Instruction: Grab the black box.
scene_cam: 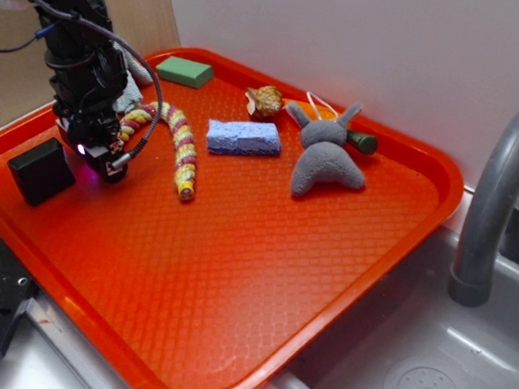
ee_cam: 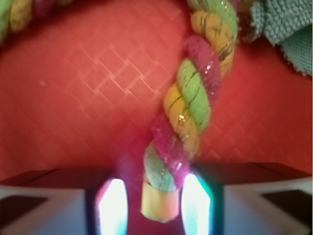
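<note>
1. The black box (scene_cam: 42,171) lay flat near the left corner of the red tray (scene_cam: 231,284), bare and untouched.
2. The gripper (scene_cam: 106,155) hung low over the tray just to the right of the box, close beside it but not on it.
3. In the wrist view the gripper (ee_cam: 154,205) showed its two fingers (ee_cam: 113,205) standing apart, with the end of a twisted rope toy (ee_cam: 188,107) lying between them; whether they pressed on it could not be told.
4. The rope toy (scene_cam: 177,144) curved across the tray from the gripper toward the middle.
5. Farther back lay a green sponge (scene_cam: 185,71), a blue sponge (scene_cam: 243,138) and a grey plush toy (scene_cam: 327,155), all well apart from the box.
</note>
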`<state>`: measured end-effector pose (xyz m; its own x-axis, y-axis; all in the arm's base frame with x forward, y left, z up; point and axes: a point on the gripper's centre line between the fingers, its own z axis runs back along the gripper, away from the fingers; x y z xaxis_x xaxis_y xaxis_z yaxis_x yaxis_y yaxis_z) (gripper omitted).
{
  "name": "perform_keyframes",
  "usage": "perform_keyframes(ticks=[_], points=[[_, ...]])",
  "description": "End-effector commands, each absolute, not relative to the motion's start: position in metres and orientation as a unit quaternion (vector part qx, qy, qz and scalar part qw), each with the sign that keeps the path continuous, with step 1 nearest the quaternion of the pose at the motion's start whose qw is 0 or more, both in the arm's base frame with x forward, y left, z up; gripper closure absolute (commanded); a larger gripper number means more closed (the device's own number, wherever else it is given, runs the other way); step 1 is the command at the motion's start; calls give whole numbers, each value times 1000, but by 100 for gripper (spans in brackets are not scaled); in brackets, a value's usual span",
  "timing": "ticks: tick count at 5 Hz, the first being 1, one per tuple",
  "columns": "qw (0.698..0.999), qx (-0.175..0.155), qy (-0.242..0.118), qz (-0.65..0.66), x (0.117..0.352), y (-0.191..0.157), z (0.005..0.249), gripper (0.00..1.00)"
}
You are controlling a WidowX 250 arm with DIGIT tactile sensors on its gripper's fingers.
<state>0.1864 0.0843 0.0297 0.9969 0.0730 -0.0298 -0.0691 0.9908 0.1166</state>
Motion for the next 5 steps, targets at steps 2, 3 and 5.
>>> perform_keyframes(ticks=[2,3,5], points=[[995,6,-98,23,155,77,161,0],[997,11,-77,24,158,78,151,0],[999,29,-29,16,152,93,111,0]])
